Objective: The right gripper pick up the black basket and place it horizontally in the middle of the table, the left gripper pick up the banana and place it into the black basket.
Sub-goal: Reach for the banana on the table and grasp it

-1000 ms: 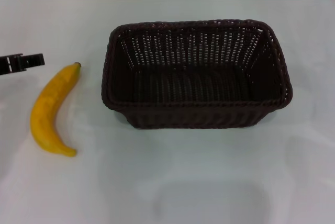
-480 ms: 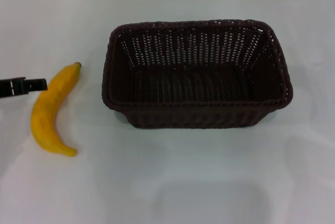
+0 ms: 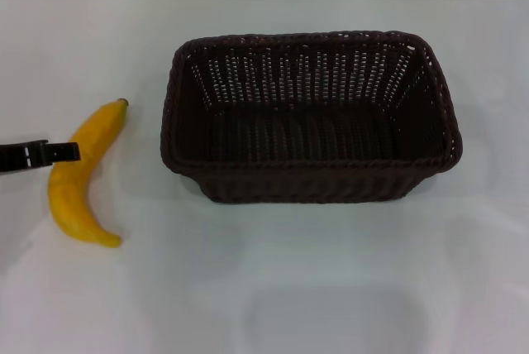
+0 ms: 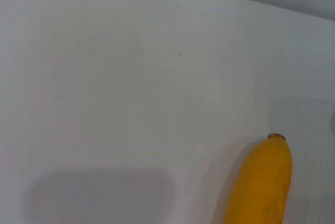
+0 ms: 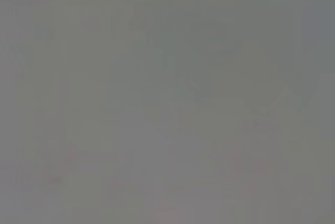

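Lower now than a second ago, the left gripper (image 3: 62, 152) reaches the banana's (image 3: 76, 176) middle at far left; whether its fingers are spread cannot be told. Centre frame, the black basket (image 3: 310, 176) sits empty, bare table (image 3: 331, 288) all round.

Head view overhead, left wrist low — both share banana (image 3: 78, 176).

Bare white table (image 3: 331, 288) (test bench).

Woven wicker black basket (image 3: 310, 180); smooth white table (image 3: 331, 288).
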Controlling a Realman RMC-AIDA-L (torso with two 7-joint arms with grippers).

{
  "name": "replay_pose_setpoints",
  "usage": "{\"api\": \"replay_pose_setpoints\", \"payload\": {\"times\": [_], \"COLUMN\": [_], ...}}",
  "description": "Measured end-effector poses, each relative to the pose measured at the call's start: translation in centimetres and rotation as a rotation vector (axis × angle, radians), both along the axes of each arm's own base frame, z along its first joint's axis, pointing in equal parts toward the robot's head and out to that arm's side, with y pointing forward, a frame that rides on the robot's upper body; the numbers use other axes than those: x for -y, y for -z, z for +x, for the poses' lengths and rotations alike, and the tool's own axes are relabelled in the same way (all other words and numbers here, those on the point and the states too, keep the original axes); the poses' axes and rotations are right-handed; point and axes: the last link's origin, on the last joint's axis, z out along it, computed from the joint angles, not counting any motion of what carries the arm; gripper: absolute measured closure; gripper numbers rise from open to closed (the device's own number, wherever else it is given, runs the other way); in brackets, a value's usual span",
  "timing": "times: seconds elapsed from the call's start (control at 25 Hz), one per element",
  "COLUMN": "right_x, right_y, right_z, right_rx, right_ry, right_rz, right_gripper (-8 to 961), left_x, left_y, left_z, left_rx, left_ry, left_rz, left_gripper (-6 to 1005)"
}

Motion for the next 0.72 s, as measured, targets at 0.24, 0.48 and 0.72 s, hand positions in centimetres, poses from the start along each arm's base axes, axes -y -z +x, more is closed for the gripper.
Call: {"api": "replay_pose_setpoints", "payload": {"times": [0.24, 0.48, 0.72], "right_x": [0.0, -0.1, -0.1], "right_y": [0.4, 0.7, 0.8], "right_z": [-0.2, -0.5, -0.7], "right_rx": [0.001, 0.003, 0.004], "right_ry": [-0.005, -0.015, -0.022], "right_rz": [-0.012, -0.020, -0.024], "right_gripper": [278, 278, 278], "left_x": [-0.5, -1.0, -1.6], "left_y": [0.8, 1.0, 1.3], "left_z": [-0.5, -0.7, -1.1], "left_rx": [-0.001, -0.009, -0.028], "left_ry": [-0.002, 0.013, 0.038], "left_rz": [-0.017, -0.009, -0.004], "left_gripper": [124, 124, 125]}}
